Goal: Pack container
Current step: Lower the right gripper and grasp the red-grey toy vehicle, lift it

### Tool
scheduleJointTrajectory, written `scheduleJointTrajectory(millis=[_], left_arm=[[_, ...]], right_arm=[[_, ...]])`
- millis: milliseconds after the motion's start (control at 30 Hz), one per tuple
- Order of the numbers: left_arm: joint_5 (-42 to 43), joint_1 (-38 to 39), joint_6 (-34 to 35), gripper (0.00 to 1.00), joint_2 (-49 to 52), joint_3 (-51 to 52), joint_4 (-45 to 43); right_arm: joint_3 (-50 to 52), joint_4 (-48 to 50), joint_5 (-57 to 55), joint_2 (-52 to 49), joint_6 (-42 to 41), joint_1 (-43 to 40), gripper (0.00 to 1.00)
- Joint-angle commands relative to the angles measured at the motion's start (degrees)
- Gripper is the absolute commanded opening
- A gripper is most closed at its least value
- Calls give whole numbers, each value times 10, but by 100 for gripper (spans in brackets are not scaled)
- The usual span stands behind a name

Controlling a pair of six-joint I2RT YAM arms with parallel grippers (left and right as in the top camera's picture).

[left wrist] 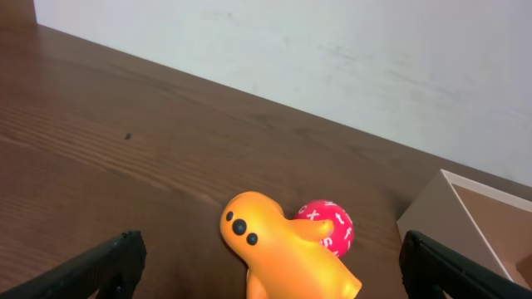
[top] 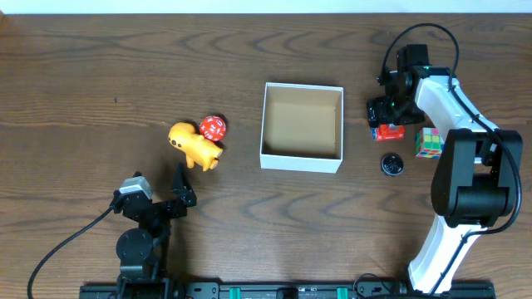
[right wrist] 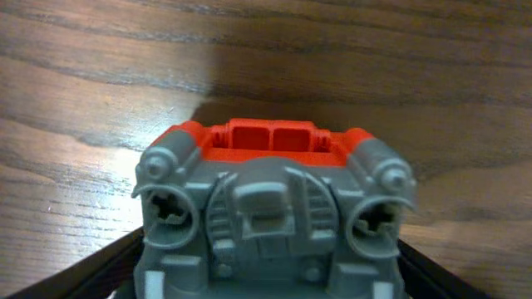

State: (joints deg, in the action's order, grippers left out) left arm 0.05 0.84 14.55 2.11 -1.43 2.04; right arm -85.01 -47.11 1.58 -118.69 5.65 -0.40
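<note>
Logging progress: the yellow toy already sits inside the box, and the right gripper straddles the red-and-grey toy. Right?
No: the yellow toy lies outside the empty container, as the overhead view shows. The right gripper does straddle the red-and-grey toy.

White-walled container [top: 301, 161], orange figure [top: 195, 146], pink ball [top: 213, 127], red-grey toy [right wrist: 270, 208]

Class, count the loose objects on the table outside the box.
5. Left of the box: yellow toy and red ball. Right of it: red-grey toy at the right gripper, coloured cube, black round piece. Its arm may hide more.
</note>
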Motion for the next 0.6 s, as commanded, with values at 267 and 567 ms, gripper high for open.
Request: scheduleJointTrajectory(millis=[267, 567], left_arm=[[-5, -3, -9, 98, 0, 12, 21], [-5, -3, -9, 98, 0, 12, 21]], right_arm=[[-30, -35, 4, -5, -9, 5, 42], [-117, -72, 4, -5, -9, 5, 31]])
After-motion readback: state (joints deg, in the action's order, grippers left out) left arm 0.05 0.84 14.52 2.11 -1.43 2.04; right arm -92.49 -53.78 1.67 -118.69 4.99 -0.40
